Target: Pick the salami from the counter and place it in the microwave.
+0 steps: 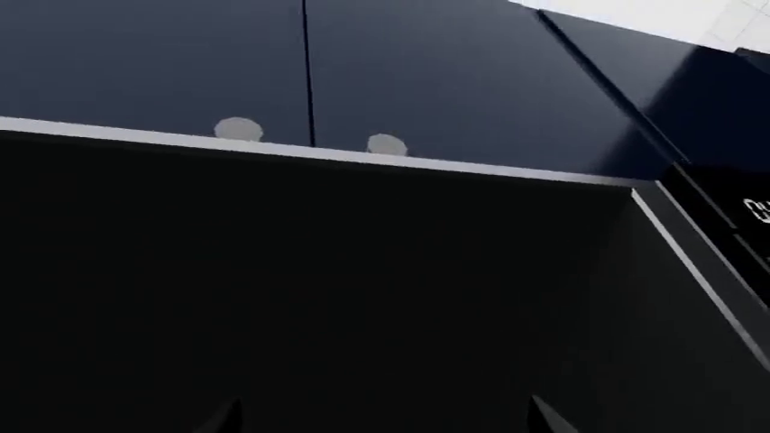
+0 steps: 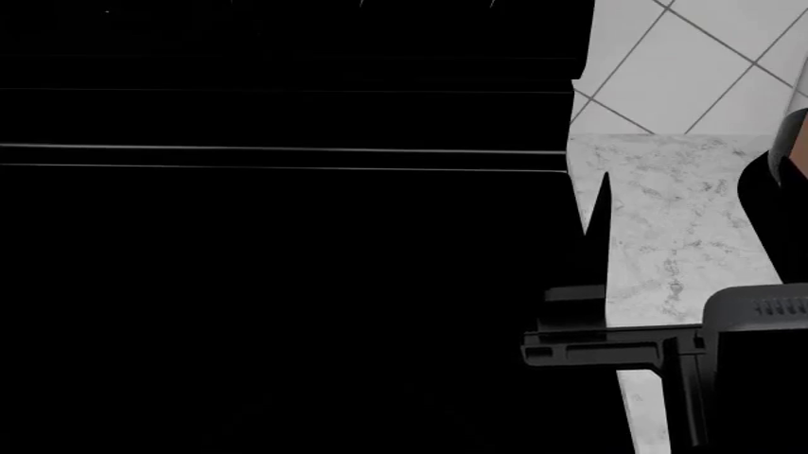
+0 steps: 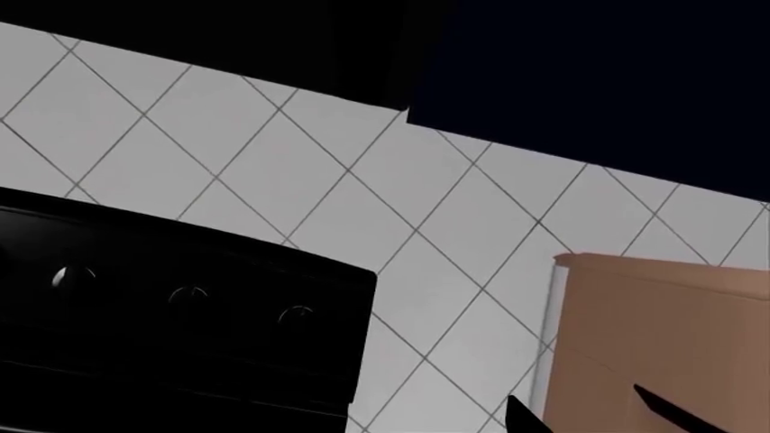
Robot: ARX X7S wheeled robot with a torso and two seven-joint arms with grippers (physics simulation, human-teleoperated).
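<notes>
The salami is out of view in every frame. In the left wrist view the microwave (image 1: pixel 361 153) fills the picture: a pale front rim, a dark cavity below it and a black control strip at one side. My left gripper (image 1: pixel 385 422) faces that cavity, open, its two fingertips (image 1: pixel 547 419) wide apart with only darkness between them. My right gripper (image 3: pixel 370 424) points at the tiled wall, open and holding nothing. One of its fingertips (image 3: pixel 520 419) shows and the other is lost against black. A strip of the counter (image 2: pixel 669 227) shows at the right of the head view.
A large black mass blocks most of the head view. Dark navy cabinet doors (image 1: pixel 421 72) with round knobs hang above the microwave. A black stove panel (image 3: pixel 180 298) with knobs and a tan box (image 3: pixel 662 334) stand against the diamond-tiled wall (image 3: pixel 361 207). My right arm (image 2: pixel 758 322) hangs over the counter's right side.
</notes>
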